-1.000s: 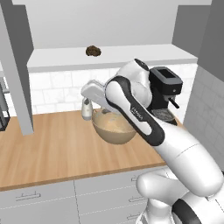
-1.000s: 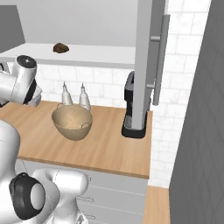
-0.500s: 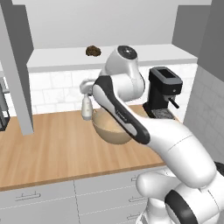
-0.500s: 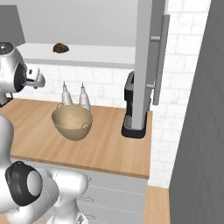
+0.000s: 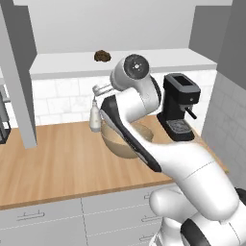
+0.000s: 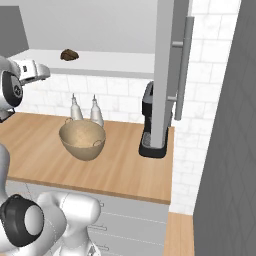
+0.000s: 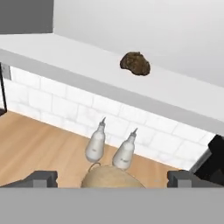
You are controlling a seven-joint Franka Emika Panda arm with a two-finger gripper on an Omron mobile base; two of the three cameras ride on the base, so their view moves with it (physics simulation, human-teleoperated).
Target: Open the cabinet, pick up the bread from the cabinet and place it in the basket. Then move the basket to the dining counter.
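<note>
Up on the white cabinet shelf (image 7: 52, 52) lies the small dark-brown lumpy bread (image 7: 135, 63). Gripper (image 7: 111, 178) fingers stand wide apart, holding nothing. Below, the round tan basket (image 6: 82, 139) sits on the wooden bench (image 6: 120, 167).

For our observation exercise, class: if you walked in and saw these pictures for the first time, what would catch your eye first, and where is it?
First, the small dark bread, alone on the white shelf of the open cabinet. Next, the big tan basket on the wooden counter just in front of two white bottles by the tiled wall. Then the black coffee machine to its right.
</note>
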